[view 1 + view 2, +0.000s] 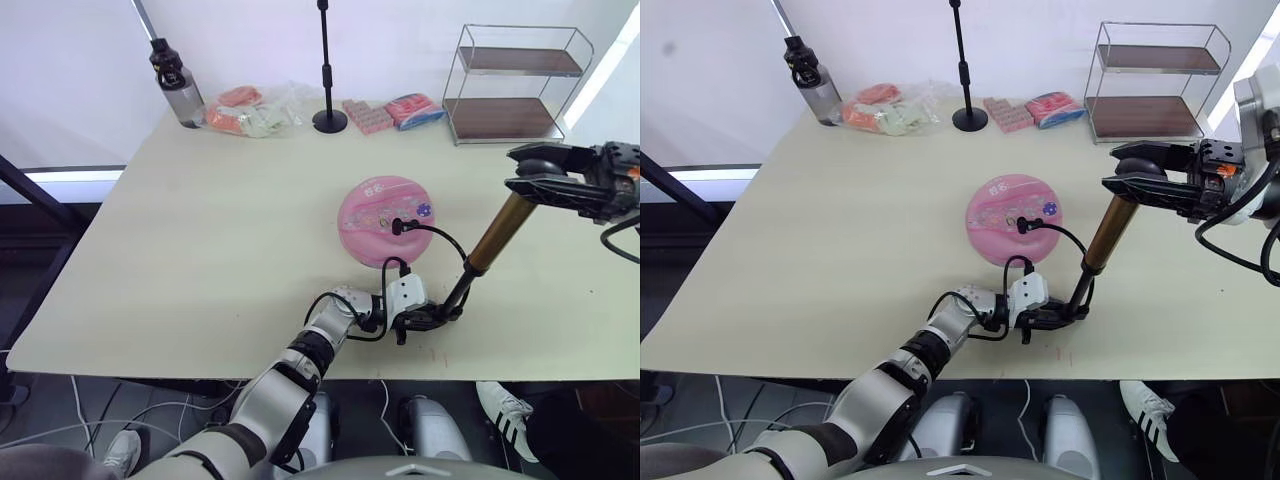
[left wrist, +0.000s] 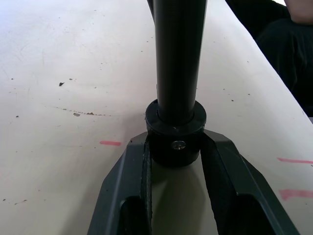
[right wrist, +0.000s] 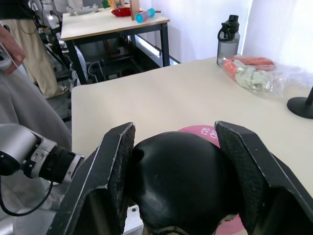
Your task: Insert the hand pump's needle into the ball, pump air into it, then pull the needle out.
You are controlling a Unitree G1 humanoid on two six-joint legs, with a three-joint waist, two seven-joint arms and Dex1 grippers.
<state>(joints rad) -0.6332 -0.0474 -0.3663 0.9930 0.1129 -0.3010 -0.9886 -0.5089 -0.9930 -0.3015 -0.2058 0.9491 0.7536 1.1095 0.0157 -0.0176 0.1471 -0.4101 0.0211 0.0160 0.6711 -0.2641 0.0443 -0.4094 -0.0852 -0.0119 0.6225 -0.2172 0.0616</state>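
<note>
My left gripper (image 1: 432,318) clamps the base cap of the pump (image 1: 490,240) on the table (image 1: 200,250). My right gripper (image 1: 1140,175) grips the handle (image 3: 181,181). The pump leans. Its hose (image 1: 445,240) runs to the valve of the ball (image 1: 380,215), which lies mid-table.

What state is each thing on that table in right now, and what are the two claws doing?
ball: flat-looking, lying on the table, hose plugged into its top.
hand pump: tilted, foot on the table, handle up.
hose: arches from ball to pump's foot.
left claw: shut on the pump's black foot.
right claw: shut on the pump's handle.
bottle: upright, capped.
wire shelf: upright, shelves bare.
</note>
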